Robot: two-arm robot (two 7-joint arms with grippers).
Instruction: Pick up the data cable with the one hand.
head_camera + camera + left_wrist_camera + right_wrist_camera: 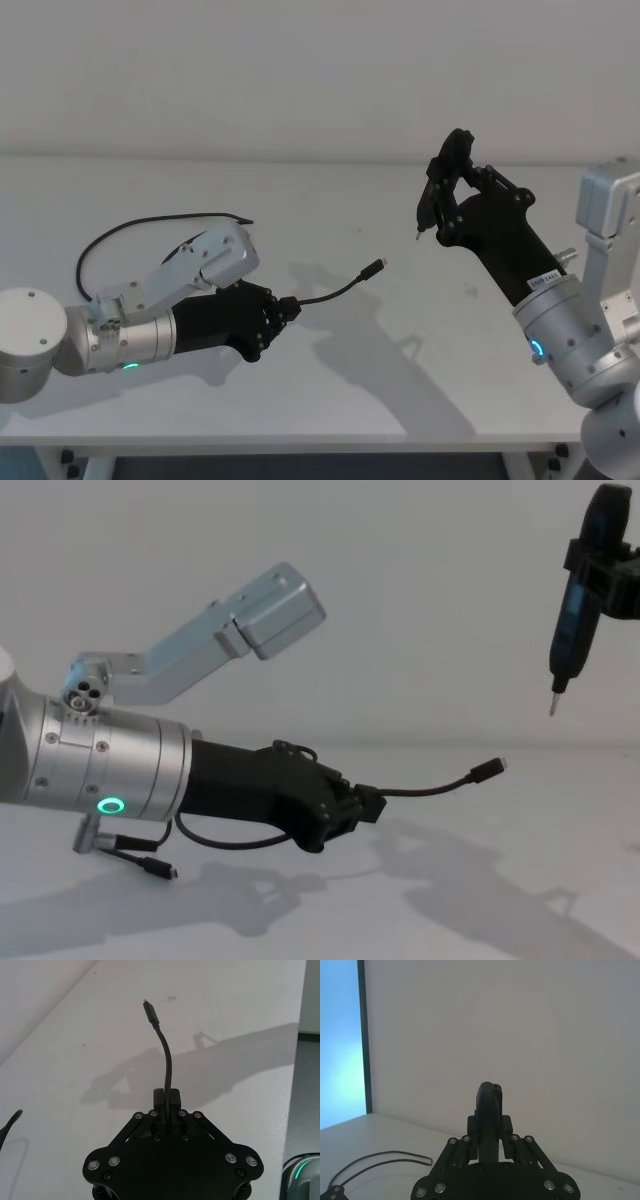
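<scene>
Jaws of the left pincer (290, 308) sit closed on the data cable (335, 294), low over the bench (400, 380) toward its left edge. One plug end juts forward from the grip, clear of the surface; the rest loops back behind the arm. Right pincer (445, 180) hangs raised near the right edge, clamped around a slim black tool (432, 205), tip down.

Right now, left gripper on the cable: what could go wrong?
1. The left gripper pinches the cable near one plug; the long rest loops back past the wrist and may snag on a lift.
2. It is thin and held at the jaw tips, so it may slip.
3. The right gripper holds a pointed tool raised; lifting toward it risks contact.
</scene>
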